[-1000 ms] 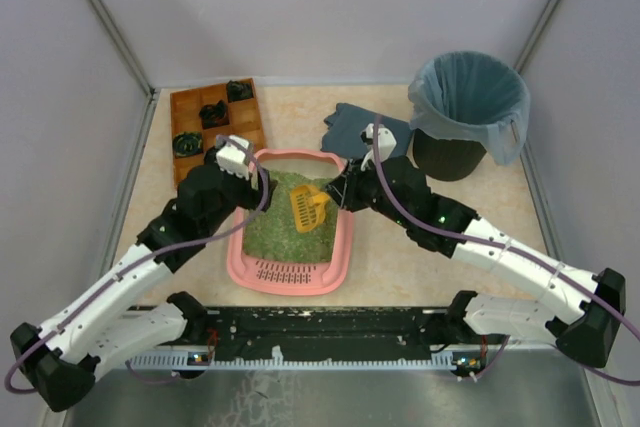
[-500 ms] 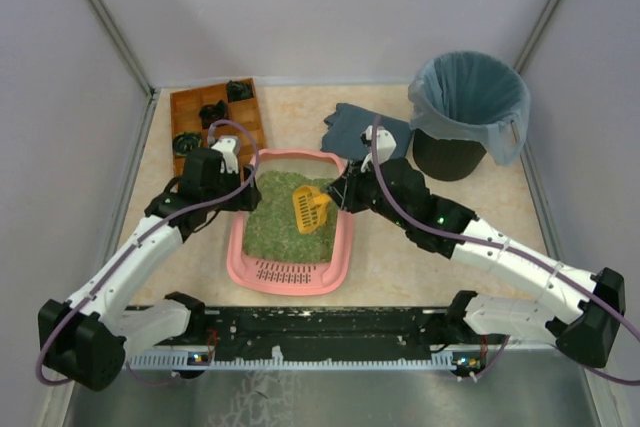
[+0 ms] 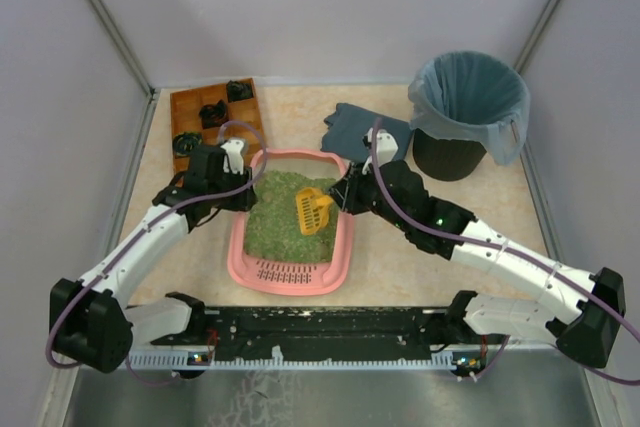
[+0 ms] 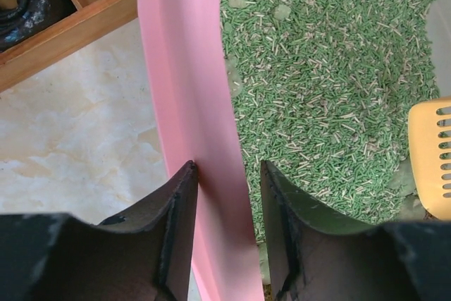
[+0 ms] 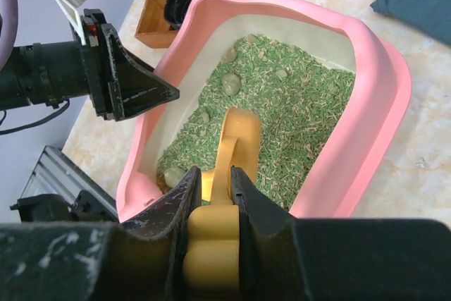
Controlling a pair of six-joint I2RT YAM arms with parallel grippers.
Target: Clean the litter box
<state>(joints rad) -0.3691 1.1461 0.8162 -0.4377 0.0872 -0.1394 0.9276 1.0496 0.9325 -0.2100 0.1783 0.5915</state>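
Left gripper (image 4: 227, 170) sits over the left edge of the box (image 4: 183, 68); can't tell if it pinches. Hold steady while the right gripper (image 5: 213, 174), squeezing the scoop (image 5: 236, 132), holds it over the litter.

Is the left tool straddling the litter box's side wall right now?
Yes, the left wrist view shows the litter box wall running between the left tool fingers, one finger outside it and one over the litter.

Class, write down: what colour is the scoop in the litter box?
Yellow-orange; the scoop shows best in the right wrist view.
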